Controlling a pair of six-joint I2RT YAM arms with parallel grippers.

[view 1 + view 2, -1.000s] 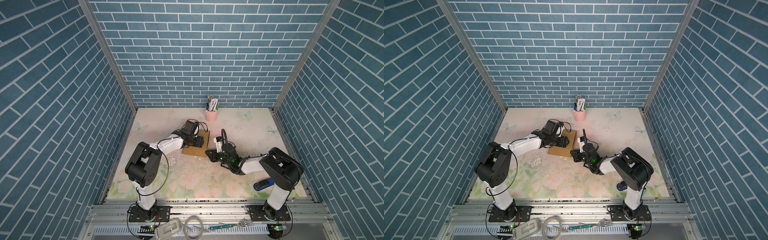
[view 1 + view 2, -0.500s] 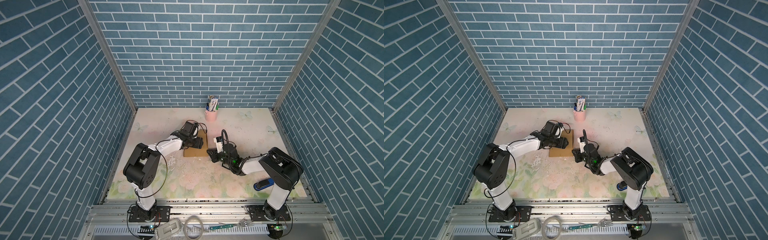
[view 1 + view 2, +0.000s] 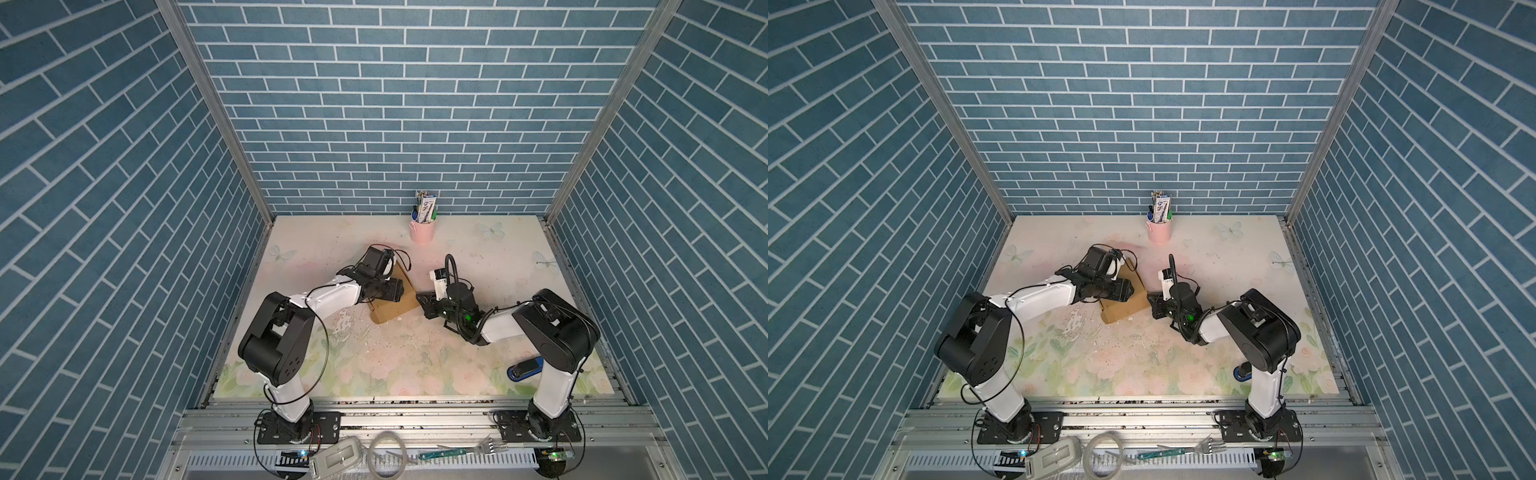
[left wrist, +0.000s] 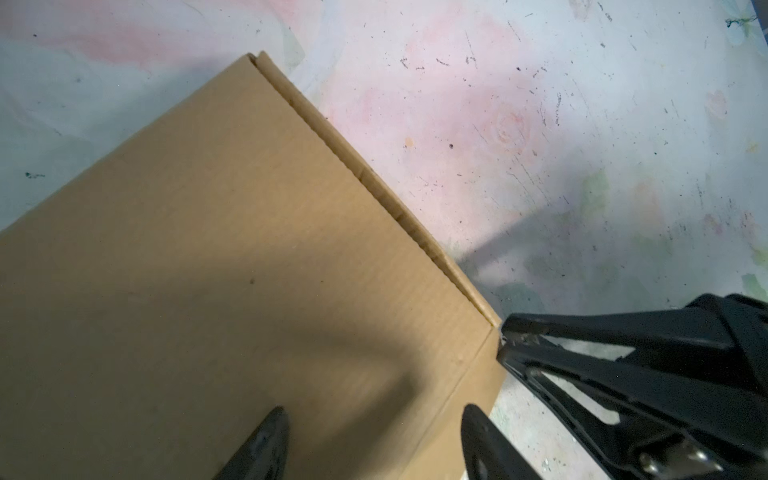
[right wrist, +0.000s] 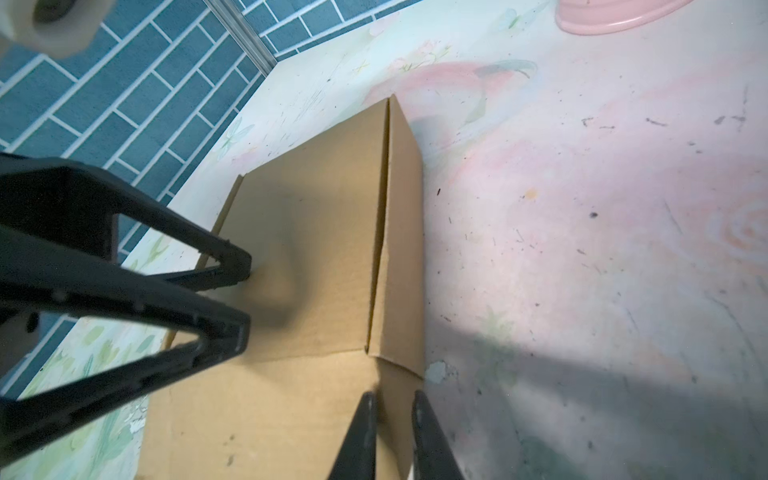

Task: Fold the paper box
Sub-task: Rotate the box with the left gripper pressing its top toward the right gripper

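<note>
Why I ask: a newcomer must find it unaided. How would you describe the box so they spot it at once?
On the floral table inside the blue brick walls, look just in front of the pink cup at the back. There, between the left tool and the right tool, lies the box: the only plain brown cardboard thing, flat-topped and unprinted.

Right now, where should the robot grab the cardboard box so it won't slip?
Probably the thin side wall of the paper box, near its corner, coming from the right arm's side. The lid is too wide and flat to pinch, but that wall's upright edge fits inside the right gripper.
</note>
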